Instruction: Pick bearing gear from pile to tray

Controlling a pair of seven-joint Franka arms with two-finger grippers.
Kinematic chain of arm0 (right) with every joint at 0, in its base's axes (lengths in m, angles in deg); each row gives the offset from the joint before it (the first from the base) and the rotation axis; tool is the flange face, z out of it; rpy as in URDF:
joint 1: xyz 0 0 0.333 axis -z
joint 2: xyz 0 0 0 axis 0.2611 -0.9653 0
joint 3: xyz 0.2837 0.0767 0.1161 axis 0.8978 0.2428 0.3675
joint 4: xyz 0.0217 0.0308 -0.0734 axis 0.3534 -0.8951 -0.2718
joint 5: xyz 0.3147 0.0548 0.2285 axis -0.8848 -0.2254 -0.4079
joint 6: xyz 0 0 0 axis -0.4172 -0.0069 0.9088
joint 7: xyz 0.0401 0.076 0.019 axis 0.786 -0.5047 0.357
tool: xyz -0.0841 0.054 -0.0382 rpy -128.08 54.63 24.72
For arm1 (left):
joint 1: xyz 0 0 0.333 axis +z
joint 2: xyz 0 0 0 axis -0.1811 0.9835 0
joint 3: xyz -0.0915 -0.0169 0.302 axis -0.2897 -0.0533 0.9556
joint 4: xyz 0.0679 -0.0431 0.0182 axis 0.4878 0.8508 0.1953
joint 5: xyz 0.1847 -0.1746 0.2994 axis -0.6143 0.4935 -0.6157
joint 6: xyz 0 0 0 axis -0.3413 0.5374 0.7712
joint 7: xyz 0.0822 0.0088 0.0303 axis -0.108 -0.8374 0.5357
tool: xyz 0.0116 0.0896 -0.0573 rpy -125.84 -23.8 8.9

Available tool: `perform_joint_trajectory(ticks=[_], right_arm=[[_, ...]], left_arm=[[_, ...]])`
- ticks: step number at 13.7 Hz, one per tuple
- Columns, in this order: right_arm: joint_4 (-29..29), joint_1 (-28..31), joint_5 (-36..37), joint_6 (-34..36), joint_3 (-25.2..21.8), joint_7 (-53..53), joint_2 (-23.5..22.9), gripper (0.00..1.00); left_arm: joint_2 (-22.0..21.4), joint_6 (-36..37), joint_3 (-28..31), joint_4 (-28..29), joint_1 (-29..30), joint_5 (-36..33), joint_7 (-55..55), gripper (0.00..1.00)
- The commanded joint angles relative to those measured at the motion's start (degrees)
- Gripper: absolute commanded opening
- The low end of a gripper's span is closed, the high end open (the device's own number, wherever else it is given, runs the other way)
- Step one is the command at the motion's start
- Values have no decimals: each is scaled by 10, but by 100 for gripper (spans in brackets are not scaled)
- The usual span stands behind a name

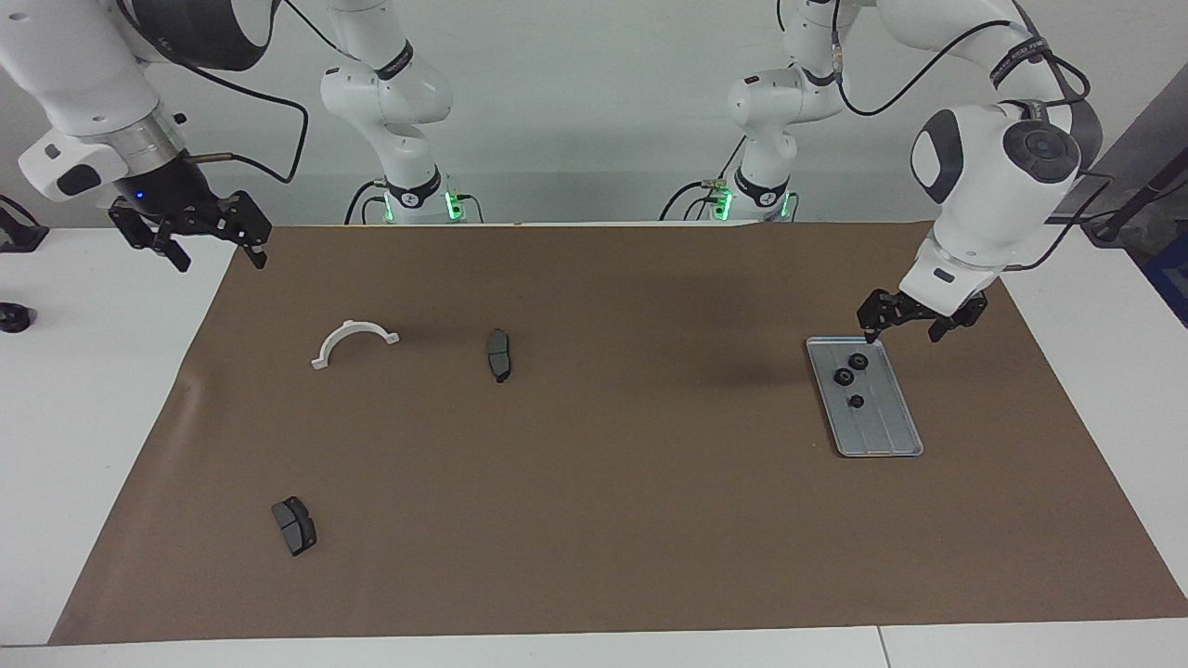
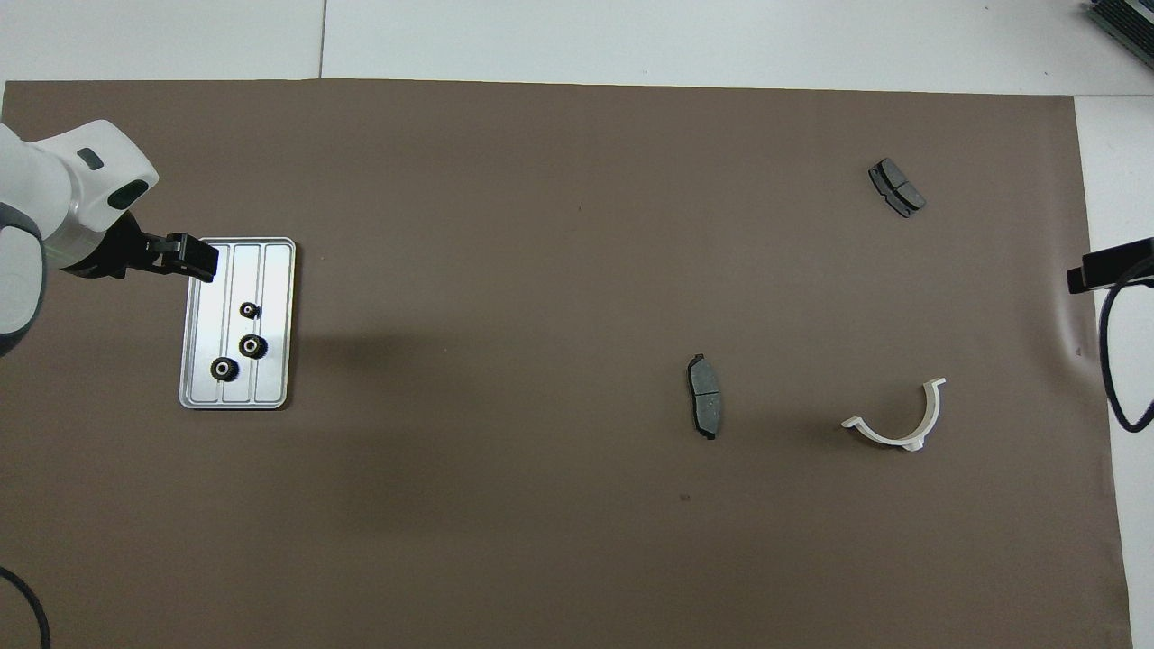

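The silver ridged tray (image 1: 884, 432) (image 2: 271, 379) lies toward the left arm's end of the table. Three small black bearing gears lie loose on it: one (image 1: 859, 361) (image 2: 223, 368) nearest the robots, one (image 1: 843, 377) (image 2: 251, 345) in the middle, one (image 1: 856, 401) (image 2: 248, 310) farthest. My left gripper (image 1: 908, 327) hangs open and empty over the tray's end farther from the robots. What shows of the pile is a white half-ring bracket (image 1: 355, 340) (image 2: 897, 424) and two dark grey brake pads (image 1: 499, 354) (image 1: 294, 525). My right gripper (image 1: 190, 246) waits open over the table's edge at the right arm's end.
A brown mat (image 1: 594, 482) covers most of the white table. The brake pads (image 2: 705, 407) (image 2: 896, 187) and the bracket lie well apart from one another toward the right arm's end. A small black object (image 1: 13, 317) sits on the white table off the mat.
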Motion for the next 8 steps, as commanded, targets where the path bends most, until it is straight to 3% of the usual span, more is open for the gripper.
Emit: perform_joint_trajectory(ticks=[1,3,8], right_arm=[[-12,0,-1,-5,-2,13,8,100],[-12,0,-1,-5,-1,12,8,100],[-12,0,-1,-5,-1,12,8,100]], left_arm=[[-34,37,10,5,5,20,-12,100],[-72,70,17,6,10,39,-12,100],[-93,86,15,5,27,59,-12,100]])
